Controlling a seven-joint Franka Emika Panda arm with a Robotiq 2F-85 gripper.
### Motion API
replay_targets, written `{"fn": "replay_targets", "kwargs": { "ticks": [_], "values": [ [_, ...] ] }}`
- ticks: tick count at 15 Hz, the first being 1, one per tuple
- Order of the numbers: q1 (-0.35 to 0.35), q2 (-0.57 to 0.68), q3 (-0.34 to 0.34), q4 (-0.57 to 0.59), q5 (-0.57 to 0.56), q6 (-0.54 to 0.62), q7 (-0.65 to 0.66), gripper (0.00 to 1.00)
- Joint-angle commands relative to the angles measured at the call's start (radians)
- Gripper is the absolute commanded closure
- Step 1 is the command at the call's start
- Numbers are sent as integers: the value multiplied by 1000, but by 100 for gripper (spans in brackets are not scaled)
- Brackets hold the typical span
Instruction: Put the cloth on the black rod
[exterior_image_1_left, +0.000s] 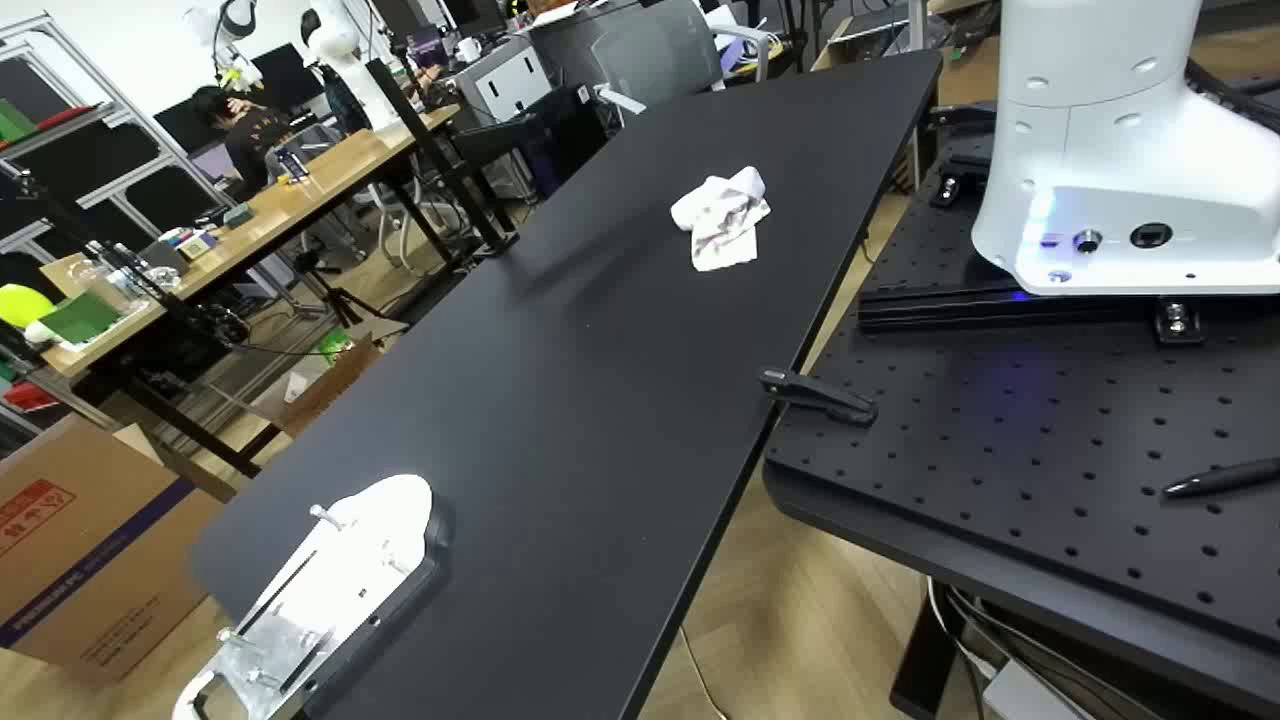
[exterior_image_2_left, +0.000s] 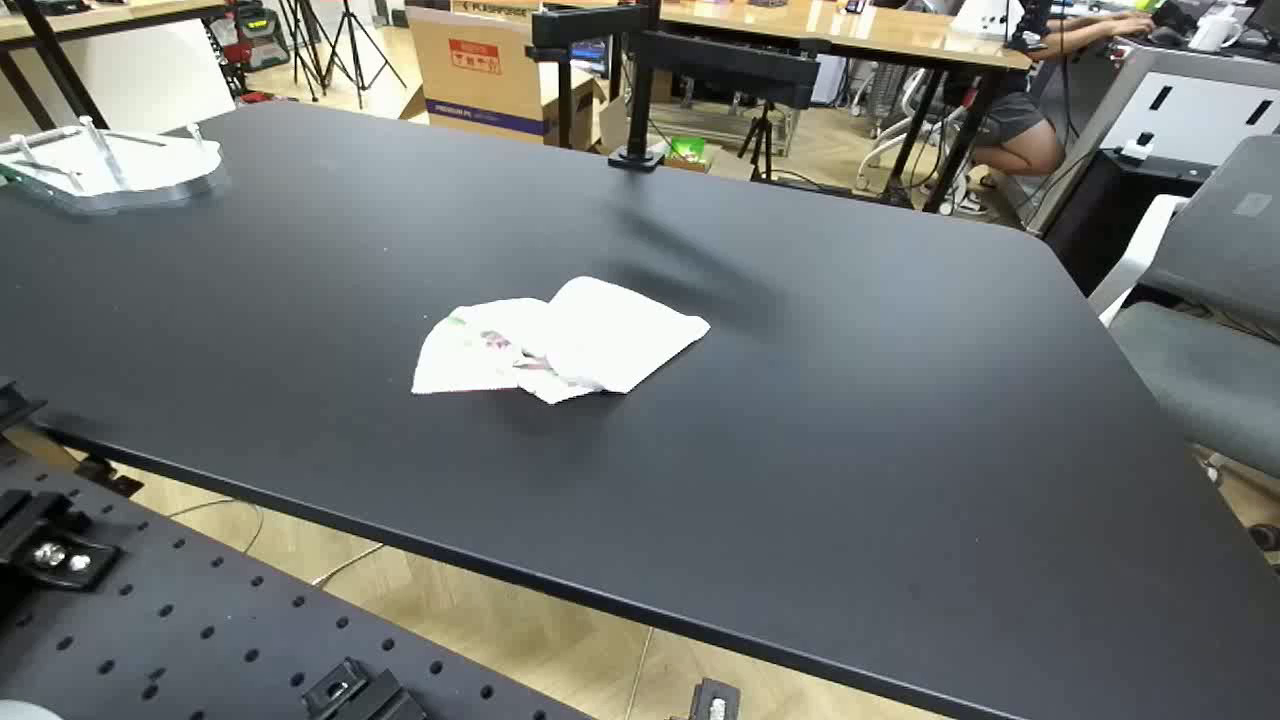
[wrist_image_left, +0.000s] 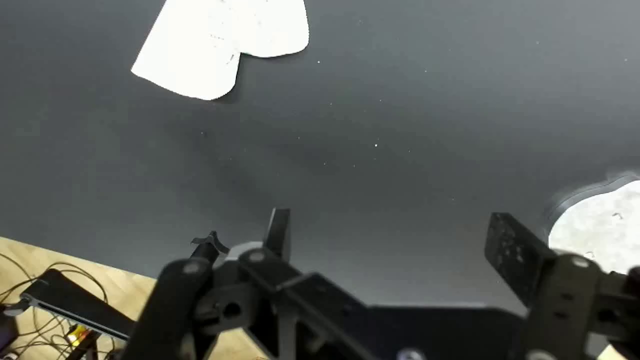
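As I judge, the step in hand is the reach for the white, loosely folded cloth (wrist_image_left: 220, 40); the grasp is not yet made. The jaws stand wide apart, with nothing between them. In the wrist view the cloth lies on the black tabletop (wrist_image_left: 400, 125), well ahead of the jaws and to their left, while a white board (wrist_image_left: 600, 220) with a rounded outline is near them on the right. For the rod I take the upright black post (exterior_image_2_left: 641, 100) with its horizontal black bar (exterior_image_2_left: 730, 68), standing at the tabletop's edge in an exterior view. The jaws do not show there, so its place from them I cannot surely tell. The next move calls for bringing the spread jaws forward and left until they are above the cloth, then lowering them to pinch one fold. Only afterwards can the cloth be hung over the bar.
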Motion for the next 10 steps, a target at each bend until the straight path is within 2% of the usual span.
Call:
{"fn": "replay_targets", "kwargs": {
  "ticks": [1, 10],
  "values": [
    [22, 4, -19, 2, -12, -3, 10, 0],
    [22, 16, -19, -8, -11, -3, 9, 0]
  ]
}}
